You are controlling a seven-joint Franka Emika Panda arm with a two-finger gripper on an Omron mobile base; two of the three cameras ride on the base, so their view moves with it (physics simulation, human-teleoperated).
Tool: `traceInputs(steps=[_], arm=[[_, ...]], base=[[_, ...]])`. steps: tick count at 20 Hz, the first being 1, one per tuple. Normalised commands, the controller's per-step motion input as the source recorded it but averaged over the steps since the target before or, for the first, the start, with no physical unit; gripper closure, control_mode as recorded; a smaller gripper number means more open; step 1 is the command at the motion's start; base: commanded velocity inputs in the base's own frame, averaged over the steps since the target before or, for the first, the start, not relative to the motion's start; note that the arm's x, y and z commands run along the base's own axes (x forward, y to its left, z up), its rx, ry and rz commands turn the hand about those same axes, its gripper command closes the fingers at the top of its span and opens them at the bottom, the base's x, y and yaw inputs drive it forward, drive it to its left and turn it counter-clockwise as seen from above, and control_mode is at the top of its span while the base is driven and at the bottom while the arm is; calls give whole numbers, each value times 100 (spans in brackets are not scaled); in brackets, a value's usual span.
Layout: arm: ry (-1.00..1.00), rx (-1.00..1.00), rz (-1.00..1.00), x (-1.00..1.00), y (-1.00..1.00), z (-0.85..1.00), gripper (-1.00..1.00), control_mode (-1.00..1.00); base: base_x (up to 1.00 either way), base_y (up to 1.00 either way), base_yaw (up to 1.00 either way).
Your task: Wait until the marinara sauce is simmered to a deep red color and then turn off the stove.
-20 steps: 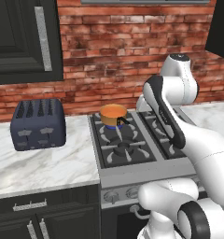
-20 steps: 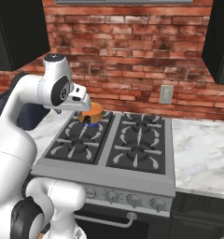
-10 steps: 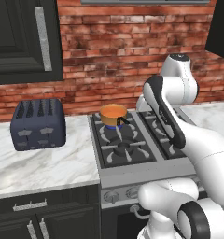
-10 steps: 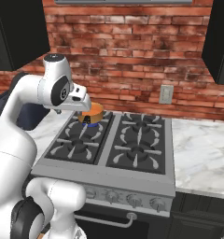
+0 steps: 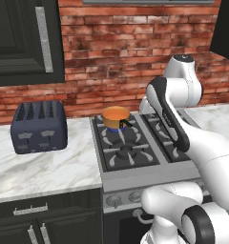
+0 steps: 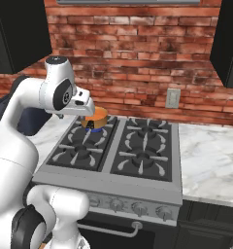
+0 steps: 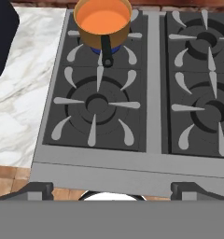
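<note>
Orange marinara sauce (image 7: 102, 19) in an orange saucepan (image 7: 88, 34); grey stove (image 7: 151, 102), black grates; white-veined marble counter (image 7: 20, 98); red brick wall (image 5: 135, 52).

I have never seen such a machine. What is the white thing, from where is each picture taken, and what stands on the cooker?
The white thing is a robot arm in a simulated kitchen. Two pictures come from cameras behind it, left and right. The third looks down from its hand; the gripper shows as two dark tips, wide apart, holding nothing. On the stove a small orange saucepan stands on the back left burner, filled with marinara sauce, orange now. A dark toaster stands on the marble counter.
</note>
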Motion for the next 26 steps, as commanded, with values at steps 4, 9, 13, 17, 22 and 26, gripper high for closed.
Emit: traceInputs(steps=[4, 9, 13, 17, 22, 26], arm=[[0, 0, 0, 0, 0, 0, -100, -100], [0, 0, 0, 0, 0, 0, -100, -100], [0, 0, 0, 0, 0, 0, -100, -100], [0, 0, 0, 0, 0, 0, -100, -100], [0, 0, 0, 0, 0, 0, -100, -100], [0, 0, 0, 0, 0, 0, -100, -100]], base=[[0, 0, 0], [0, 0, 0], [0, 0, 0], [0, 0, 0], [0, 0, 0], [0, 0, 0]])
